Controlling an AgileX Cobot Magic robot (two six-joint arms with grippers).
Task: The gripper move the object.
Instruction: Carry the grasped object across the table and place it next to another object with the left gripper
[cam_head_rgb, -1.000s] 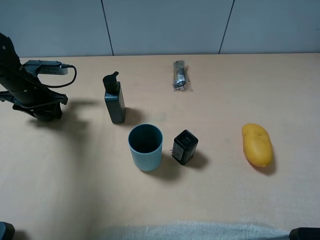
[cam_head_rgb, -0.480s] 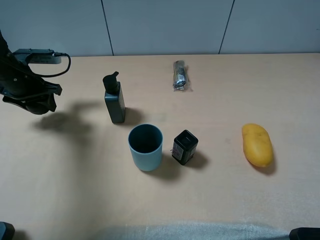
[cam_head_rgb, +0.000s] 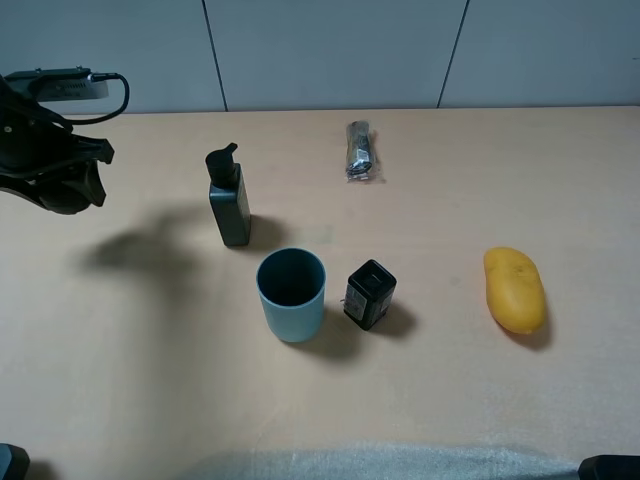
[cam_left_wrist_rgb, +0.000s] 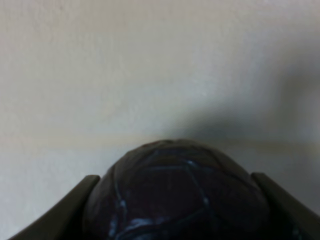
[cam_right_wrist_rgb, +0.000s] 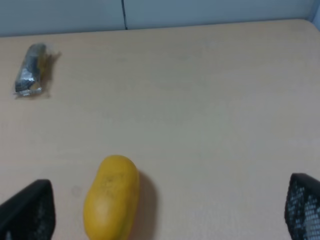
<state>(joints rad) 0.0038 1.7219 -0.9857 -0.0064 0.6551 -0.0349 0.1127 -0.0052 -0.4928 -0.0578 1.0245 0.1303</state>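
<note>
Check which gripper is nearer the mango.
Right. The mango lies just ahead of the open right gripper. The left gripper hangs over the table's far left, shut on the dark ball, beyond the cup from it.

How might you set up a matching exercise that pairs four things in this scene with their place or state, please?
Things
1. dark ball
2. mango
3. cup
4. pump bottle

Places or states
A. upright, behind and to the left of the cup
B. lying alone on the right side of the table
C. clamped in the left gripper, raised above the table
D. upright, mouth up, near the middle

Pairs: 1-C, 2-B, 3-D, 4-A
</note>
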